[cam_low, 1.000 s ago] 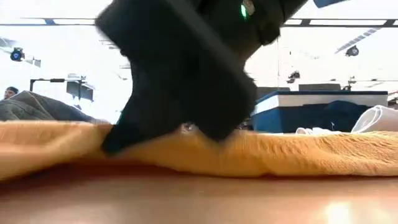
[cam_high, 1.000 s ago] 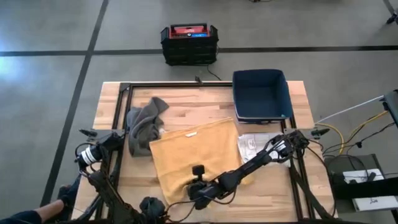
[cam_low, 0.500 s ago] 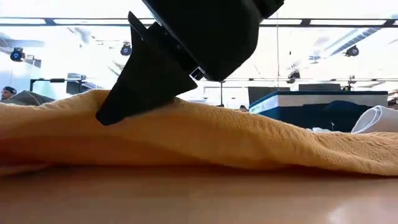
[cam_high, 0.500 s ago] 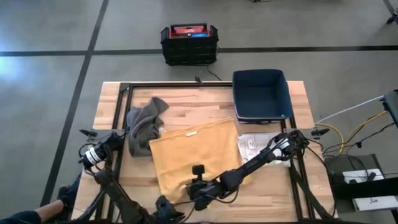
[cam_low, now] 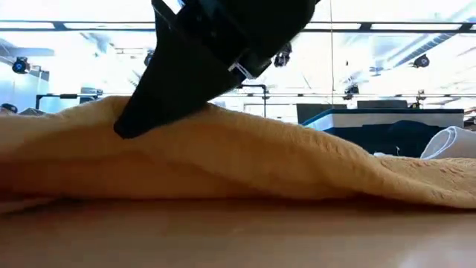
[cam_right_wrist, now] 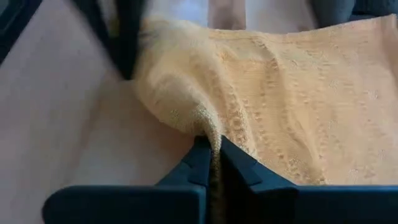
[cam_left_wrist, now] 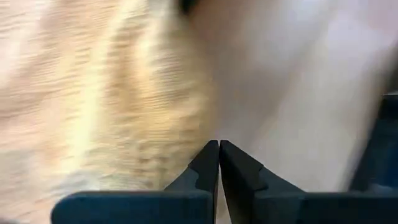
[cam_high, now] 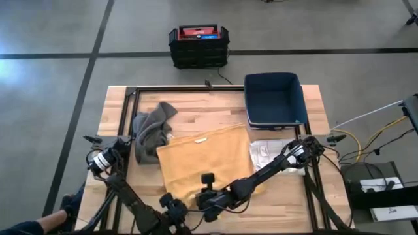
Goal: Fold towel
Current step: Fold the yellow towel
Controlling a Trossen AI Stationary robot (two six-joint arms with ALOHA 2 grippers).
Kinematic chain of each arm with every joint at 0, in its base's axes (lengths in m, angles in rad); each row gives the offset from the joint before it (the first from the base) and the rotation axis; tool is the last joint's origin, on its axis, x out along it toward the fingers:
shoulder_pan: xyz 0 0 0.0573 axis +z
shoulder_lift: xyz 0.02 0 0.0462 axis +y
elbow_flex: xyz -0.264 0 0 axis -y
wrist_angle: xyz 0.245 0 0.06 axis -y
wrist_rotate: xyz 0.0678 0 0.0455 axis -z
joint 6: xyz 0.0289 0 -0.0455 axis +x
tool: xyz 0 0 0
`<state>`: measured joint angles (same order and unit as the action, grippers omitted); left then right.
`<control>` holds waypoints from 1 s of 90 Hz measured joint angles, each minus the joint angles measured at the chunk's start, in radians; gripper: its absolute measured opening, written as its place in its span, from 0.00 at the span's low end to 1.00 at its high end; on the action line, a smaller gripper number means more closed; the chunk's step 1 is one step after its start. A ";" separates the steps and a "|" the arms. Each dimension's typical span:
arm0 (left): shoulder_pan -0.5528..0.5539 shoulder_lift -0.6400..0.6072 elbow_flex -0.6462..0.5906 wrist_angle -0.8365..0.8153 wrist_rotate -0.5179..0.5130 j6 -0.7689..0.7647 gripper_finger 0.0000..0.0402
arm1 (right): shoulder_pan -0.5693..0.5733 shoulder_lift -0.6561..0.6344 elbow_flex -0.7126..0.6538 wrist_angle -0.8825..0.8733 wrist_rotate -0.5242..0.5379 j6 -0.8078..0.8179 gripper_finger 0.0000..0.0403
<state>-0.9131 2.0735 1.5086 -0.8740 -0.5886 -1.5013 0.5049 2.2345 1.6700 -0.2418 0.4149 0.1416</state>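
The yellow towel (cam_high: pixel 206 162) lies spread on the middle of the wooden table. Its near edge is bunched into a hump (cam_low: pixel 223 152). My right gripper (cam_high: pixel 208 198) reaches in from the table's right and is shut on the towel at that near edge (cam_right_wrist: pixel 211 142). My left gripper (cam_high: pixel 177 207) is at the table's near edge, just left of the towel's near left corner. In the left wrist view its fingers (cam_left_wrist: pixel 219 144) are shut with nothing between them, and the towel (cam_left_wrist: pixel 124 93) shows blurred beside them. My right gripper pinches a raised fold at the towel's near edge (cam_right_wrist: pixel 208 124) between its two fingers. The fingers (cam_low: pixel 130 126) slant down onto it from above. The pinched part is lifted off the table into a slack hump, and the rest of the towel lies on the wood.
A crumpled grey cloth (cam_high: pixel 151 127) lies at the towel's far left corner. A blue bin (cam_high: pixel 274 99) stands at the far right. A white printed sheet (cam_high: pixel 264 153) lies to the right of the towel. A black crate (cam_high: pixel 199 44) stands on the floor beyond the table.
My right gripper has risen a little with the towel's near edge, which now stands in a higher hump while the far part stays flat. My left gripper has travelled along the near edge toward the table's right, closer to the towel.
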 joint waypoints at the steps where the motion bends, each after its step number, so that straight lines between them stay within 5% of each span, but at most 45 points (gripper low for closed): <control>1: 0.000 0.000 0.000 -0.011 -0.001 -0.008 0.00 | 0.000 0.000 0.002 0.000 -0.003 0.002 0.00; 16: 0.000 0.001 0.000 -0.093 0.055 -0.051 0.00 | -0.001 0.000 0.038 -0.069 -0.015 0.047 0.00; 48: -0.058 0.036 -0.005 -0.002 0.269 -0.011 0.00 | -0.003 -0.012 0.065 -0.136 -0.027 0.093 0.00; 70: -0.143 0.027 0.053 -0.351 0.434 -0.219 0.00 | -0.005 -0.030 0.066 -0.147 0.002 0.095 0.00; 78: -0.160 0.016 0.095 -0.392 0.392 -0.277 0.00 | -0.005 -0.031 0.065 -0.148 0.002 0.096 0.00; 90: -0.172 0.013 0.112 -0.227 0.120 -0.294 0.00 | -0.004 -0.031 0.064 -0.143 0.000 0.096 0.00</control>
<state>-1.0852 2.0865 1.6211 -1.1013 -0.4685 -1.7957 0.5011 2.2040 1.7344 -0.3853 0.4146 0.2371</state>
